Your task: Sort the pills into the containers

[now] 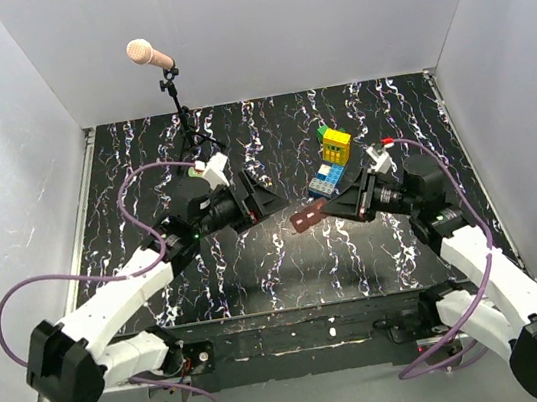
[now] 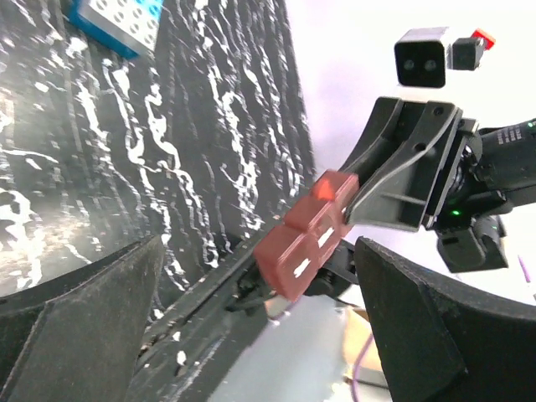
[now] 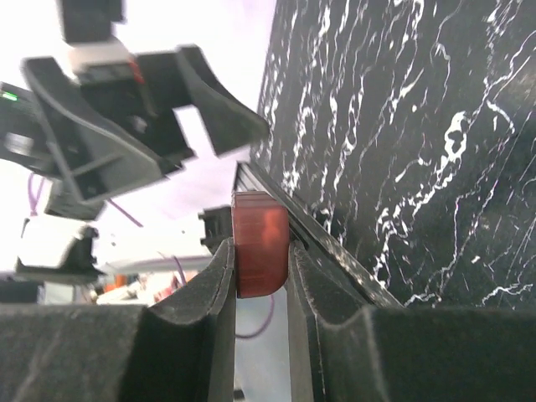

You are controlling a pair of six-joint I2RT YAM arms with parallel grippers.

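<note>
Box first: the dark red-brown box (image 1: 308, 218) sat near the middle of the black marbled table (image 1: 259, 273), seemingly lifted clear of the surface. It was gripped at its 3 o'clock end by the right gripper (image 1: 332, 209). On the right wrist camera I saw both fingers (image 3: 201, 293) pressed narrow against the two flat sides of the box, its far end sticking out beyond the tips. I could not tell whether the flap lid was shut.

The left gripper (image 1: 271, 204) waited at 9 o'clock of the box, jaws spread as wide as they go and gripping nothing. It was close to the box but apart from it. From the left wrist camera the box showed ahead between the two open fingers (image 2: 84, 327), touching neither.

A yellow-and-blue toy brick stack (image 1: 331, 161) stood on the table at 1 o'clock of the box, near the right gripper. A microphone (image 1: 150, 55) on a thin stand rose at the table's 11 o'clock edge.
</note>
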